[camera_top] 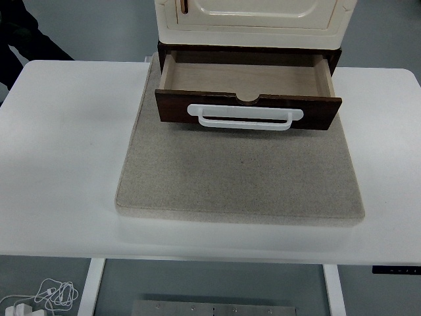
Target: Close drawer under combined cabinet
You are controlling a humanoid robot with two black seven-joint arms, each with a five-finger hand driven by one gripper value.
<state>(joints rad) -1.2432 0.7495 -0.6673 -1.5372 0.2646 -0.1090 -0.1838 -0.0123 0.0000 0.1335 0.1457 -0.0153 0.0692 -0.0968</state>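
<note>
A cream cabinet point(250, 16) stands at the back of a grey mat point(240, 178). Under it a dark brown drawer point(248, 108) is pulled out toward me, its pale wooden inside empty. A white bar handle point(245, 116) runs across the drawer's front. Neither of my hands shows in the top view.
The mat lies on a white table point(66, 145). A dark sleeve or dark cloth point(26, 39) shows at the back left corner, beyond the table. White cables point(39, 296) lie on the floor at the lower left.
</note>
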